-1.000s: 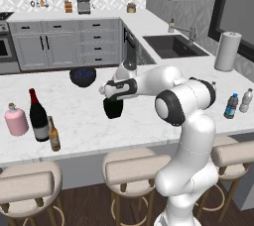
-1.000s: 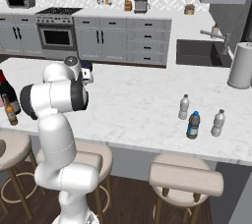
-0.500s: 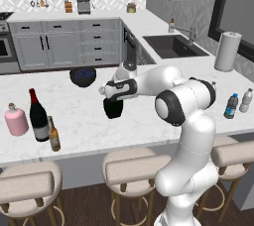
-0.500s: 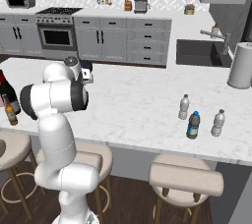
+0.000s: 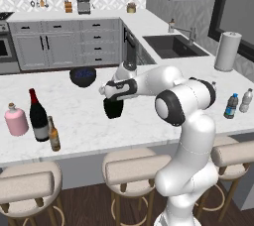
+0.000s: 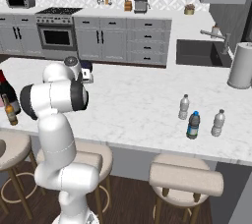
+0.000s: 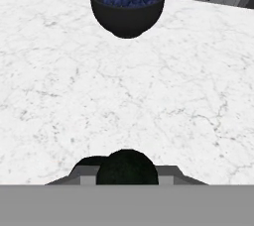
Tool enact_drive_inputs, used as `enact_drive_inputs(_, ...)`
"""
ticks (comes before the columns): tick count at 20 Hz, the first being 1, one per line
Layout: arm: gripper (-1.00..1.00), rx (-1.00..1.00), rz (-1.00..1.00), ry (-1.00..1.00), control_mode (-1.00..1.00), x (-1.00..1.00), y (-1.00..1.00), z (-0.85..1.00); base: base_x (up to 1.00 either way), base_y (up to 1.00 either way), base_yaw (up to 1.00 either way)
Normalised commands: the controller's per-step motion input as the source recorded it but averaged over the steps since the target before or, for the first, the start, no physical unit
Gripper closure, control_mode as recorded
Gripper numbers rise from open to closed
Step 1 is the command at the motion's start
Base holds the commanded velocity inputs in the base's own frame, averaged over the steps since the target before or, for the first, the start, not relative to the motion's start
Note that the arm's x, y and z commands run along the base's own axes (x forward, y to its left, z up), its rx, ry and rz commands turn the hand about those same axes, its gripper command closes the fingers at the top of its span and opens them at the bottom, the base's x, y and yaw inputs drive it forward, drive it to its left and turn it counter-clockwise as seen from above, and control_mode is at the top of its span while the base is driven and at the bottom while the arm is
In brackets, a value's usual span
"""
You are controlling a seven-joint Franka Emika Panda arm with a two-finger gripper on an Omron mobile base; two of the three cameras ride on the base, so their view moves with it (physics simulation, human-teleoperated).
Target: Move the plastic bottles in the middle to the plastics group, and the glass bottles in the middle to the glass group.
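A: What does the hand (image 5: 113, 102) hold?
B: It is over the squat black flask (image 5: 113, 108) at mid-surface. In the hand view the flask's dark round top (image 7: 127, 167) sits between the two fingertips (image 7: 88, 177), which look pressed to its sides. The jaws stand narrowly apart, apparently closed on the flask, though the contact itself is partly hidden at the frame's bottom edge.

A: Is the flask on the surface (image 5: 84, 121)?
B: From the left base view I cannot tell whether its base touches the white marble or is just clear of it.

A: How many bottles are at the left end?
B: Three: one squat pink bottle (image 5: 16, 120), one tall dark wine bottle (image 5: 37, 116) with a red neck, and one slim amber beer bottle (image 5: 53, 134) just beside the wine bottle (slightly nearer the front edge).

A: And at the right end?
B: Three again in the right base view: one dark bottle (image 6: 193, 125) with a blue label, between two clear pale-capped water bottles (image 6: 183, 107); the second clear one (image 6: 217, 123) stands to its right. All three are upright and near one another, well apart from the flask.

A: Anything else on the surface?
B: One dark bowl (image 7: 127, 5) of blueberries, beyond the flask, and one paper towel roll (image 5: 226, 51) standing near the sink (image 5: 172, 45).
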Motion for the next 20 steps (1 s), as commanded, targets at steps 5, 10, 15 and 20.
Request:
enact_drive_inputs(5, 1.0, 0.0, 0.06, 0.0, -1.0, -0.3, 0.0, 0.03, 0.0, 0.0, 0.0)
enact_drive_inputs(10, 1.0, 0.0, 0.19, -0.01, -1.0, -0.35, 0.02, 0.47, 0.0, 0.0, 0.0)
enact_drive_inputs(15, 1.0, 0.0, 0.21, 0.0, -1.0, -0.22, 0.37, 0.6, 0.0, 0.0, 0.0)
enact_drive_inputs(20, 1.0, 0.0, 0.17, -0.02, -1.0, 0.02, 0.38, 0.28, 0.0, 0.0, 0.0)
